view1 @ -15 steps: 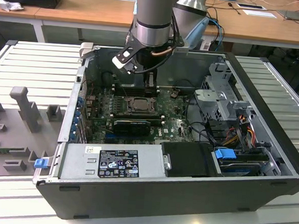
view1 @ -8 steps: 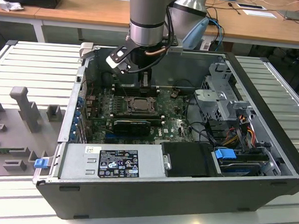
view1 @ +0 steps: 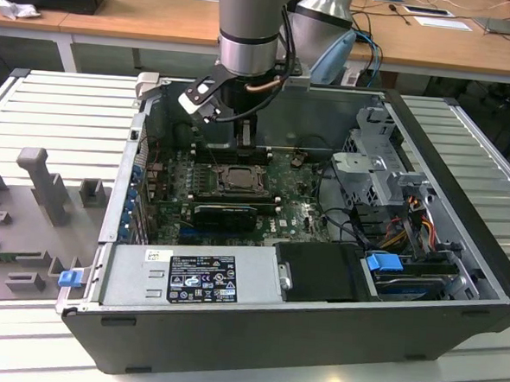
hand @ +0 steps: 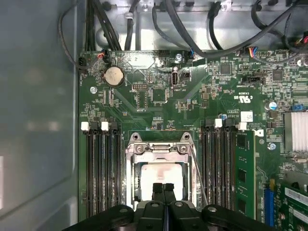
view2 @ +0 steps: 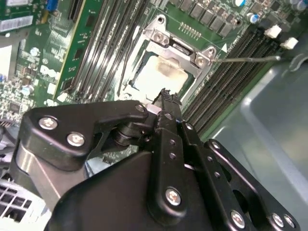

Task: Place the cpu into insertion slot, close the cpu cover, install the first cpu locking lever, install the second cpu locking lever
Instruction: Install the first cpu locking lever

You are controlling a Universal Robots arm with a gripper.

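Wide ribbed metal worktop (view1: 61, 101) under everything, wooden desks (view1: 145, 11) running across behind it. The open computer case (view1: 314, 350) lies on its side on that worktop, with its interior facing up. The arm (view1: 248, 17) comes straight down into the case from above, wrist vertical, tool pointing at the green motherboard (view1: 292, 215) on the case floor. The gripper (view1: 245, 137) hangs low over the board, just above the socket area. In the first wrist view the gripper's (hand: 163, 188) two black fingers are pressed together with barely a seam between them, and I see nothing pinched in them. The cpu cover (hand: 159, 148), a dull metal frame, lies flat on the board between two banks of memory slots (hand: 103, 168). The cpu (hand: 161, 173) sits flat inside the cover's cut-out, pale metal top facing up, edges square with those slots. In the second wrist view the gripper's tip (view2: 166, 94) hovers right at the chip's near edge. A thin wire locking lever (view2: 245, 59) juts out from the cover's corner across the slots; whether it is latched, I cannot tell.
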